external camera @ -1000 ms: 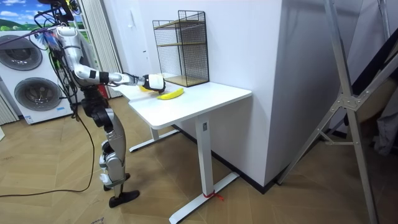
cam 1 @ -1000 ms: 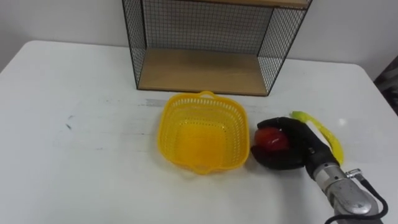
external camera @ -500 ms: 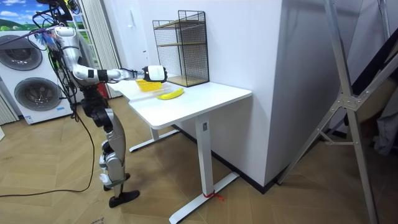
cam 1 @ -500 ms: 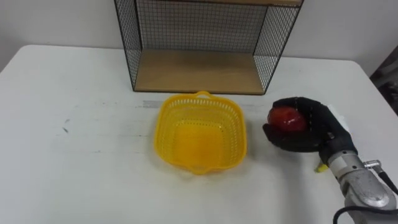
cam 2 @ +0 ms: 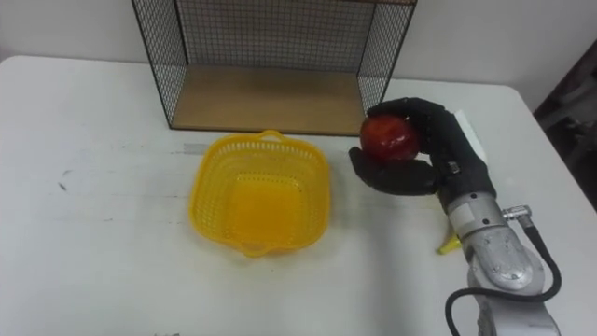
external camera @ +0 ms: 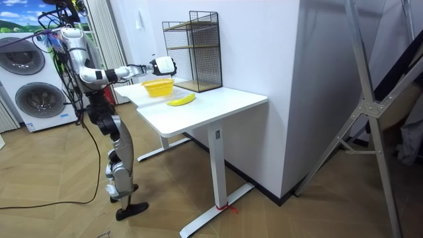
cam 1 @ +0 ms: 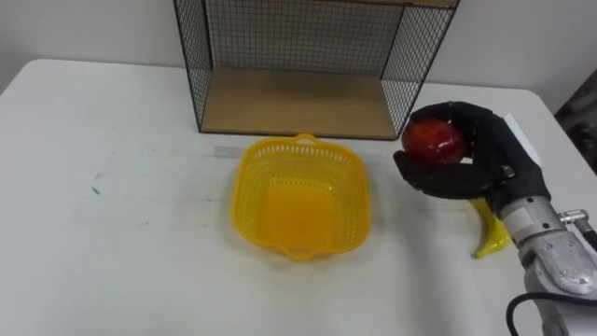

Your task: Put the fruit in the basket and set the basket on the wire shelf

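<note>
- My right hand is up off the table, to the right of the basket and just in front of the shelf's right corner.
- Its fingers curl over the top of the apple and the thumb comes in from below, so the red fruit sits cupped in the dark palm, turned toward the basket.
- In the room view the hand hangs higher than the basket and close to the shelf's open front.
- The apple is clear of the basket; from the head camera there is a gap of white tabletop between them.
- The yellow basket stands upright in the middle of the table, just in front of the shelf's wooden bottom board, with one small handle toward me and one toward the shelf.
- The banana lies on the table under my right wrist; I see one yellow end poking out beside the forearm, the rest is hidden. In the room view it lies flat just beside the basket.
- The shelf is a black wire frame with wooden boards, standing at the table's far edge against the wall.
- The robot stands at the table's long side with its right arm stretched over it and washing machines behind it.
</note>
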Robot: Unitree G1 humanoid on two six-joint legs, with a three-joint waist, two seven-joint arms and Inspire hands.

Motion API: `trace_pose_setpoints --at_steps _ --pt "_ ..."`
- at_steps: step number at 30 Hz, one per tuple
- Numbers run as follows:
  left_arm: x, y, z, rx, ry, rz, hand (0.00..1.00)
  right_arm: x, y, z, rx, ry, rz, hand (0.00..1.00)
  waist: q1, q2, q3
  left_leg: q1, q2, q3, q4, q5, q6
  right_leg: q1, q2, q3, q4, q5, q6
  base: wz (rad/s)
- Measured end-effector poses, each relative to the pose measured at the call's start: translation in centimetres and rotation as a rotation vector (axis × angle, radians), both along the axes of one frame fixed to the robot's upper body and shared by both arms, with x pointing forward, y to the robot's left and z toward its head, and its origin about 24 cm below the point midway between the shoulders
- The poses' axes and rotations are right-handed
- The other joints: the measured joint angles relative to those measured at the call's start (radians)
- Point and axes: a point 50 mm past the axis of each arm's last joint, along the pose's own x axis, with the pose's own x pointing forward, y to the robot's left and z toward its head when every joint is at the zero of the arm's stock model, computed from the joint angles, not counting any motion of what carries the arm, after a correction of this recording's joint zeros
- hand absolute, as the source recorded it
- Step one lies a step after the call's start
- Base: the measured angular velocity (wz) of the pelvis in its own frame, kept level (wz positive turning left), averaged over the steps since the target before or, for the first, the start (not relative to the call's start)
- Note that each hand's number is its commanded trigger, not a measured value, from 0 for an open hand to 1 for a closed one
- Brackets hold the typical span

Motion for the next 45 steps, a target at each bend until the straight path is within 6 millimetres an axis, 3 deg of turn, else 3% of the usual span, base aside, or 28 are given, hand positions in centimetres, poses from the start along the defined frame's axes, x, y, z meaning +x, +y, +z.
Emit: trace_pose_setpoints --at_steps 10,18,24,34,35,36,38,39,45 --pt "0.6 0.0 -0.1 0.000 -0.004 -0.001 0.00 0.0 1.5 1.7 -0.099 -0.066 0.071 1.00 0.016 -0.005 -0.0006 -0.017 0.001 -0.008 0.004 0.000 0.000 -0.007 0.000 -0.009 0.000 0.000 0.000 0.02" --pt "1.8 -0.4 -0.1 -0.006 -0.018 -0.046 0.00 0.1 5.1 0.5 -0.244 0.003 0.265 1.00 0.049 -0.005 -0.0006 -0.009 0.000 0.000 -0.005 0.000 0.000 -0.006 0.000 -0.008 -0.001 0.000 0.000 -0.01" --pt "2.4 -0.7 -0.1 -0.012 -0.023 -0.078 0.00 0.7 6.1 1.0 -0.278 -0.014 0.312 1.00 0.064 -0.008 0.0063 -0.011 0.000 -0.003 -0.007 0.000 0.000 -0.005 0.000 -0.011 -0.003 0.000 0.000 0.01" --pt "3.0 -0.8 -0.1 -0.013 -0.035 -0.086 0.00 0.7 7.5 0.7 -0.302 0.021 0.411 1.00 0.086 -0.007 0.0074 -0.011 0.000 -0.010 -0.008 0.000 0.000 -0.005 0.000 -0.010 -0.003 0.000 0.000 0.00" --pt "3.0 -0.8 -0.1 -0.013 -0.033 -0.088 0.00 0.7 7.6 0.6 -0.304 0.026 0.420 0.96 0.085 -0.006 0.0081 -0.011 0.000 -0.010 -0.007 0.000 0.000 -0.005 0.000 -0.010 -0.003 0.000 0.000 0.00" --pt "3.0 -0.8 -0.1 -0.013 -0.031 -0.091 0.00 0.6 7.8 0.5 -0.304 0.027 0.426 0.83 0.085 -0.004 0.0091 -0.011 0.000 -0.011 -0.007 0.000 0.000 -0.004 0.000 -0.011 -0.003 0.000 0.000 0.00" --pt "3.1 -1.0 -0.1 -0.013 -0.026 -0.103 0.00 0.6 7.9 0.5 -0.303 0.029 0.432 0.33 0.084 -0.003 0.0095 -0.012 0.000 -0.011 -0.007 0.000 0.000 -0.004 0.000 -0.011 -0.003 0.000 0.000 0.00" --pt "3.2 -1.0 -0.2 -0.013 -0.027 -0.106 0.00 0.6 7.9 0.4 -0.303 0.029 0.434 0.02 0.084 -0.002 0.0100 -0.012 0.000 -0.011 -0.007 0.000 0.000 -0.004 0.000 -0.011 -0.003 0.000 0.000 0.00" --pt "3.3 -1.0 -0.1 -0.013 -0.029 -0.107 0.00 0.6 7.9 0.4 -0.304 0.030 0.434 0.00 0.084 0.000 0.0097 -0.012 0.000 -0.011 -0.007 0.000 0.000 -0.004 0.000 -0.011 -0.003 0.000 0.000 0.00"
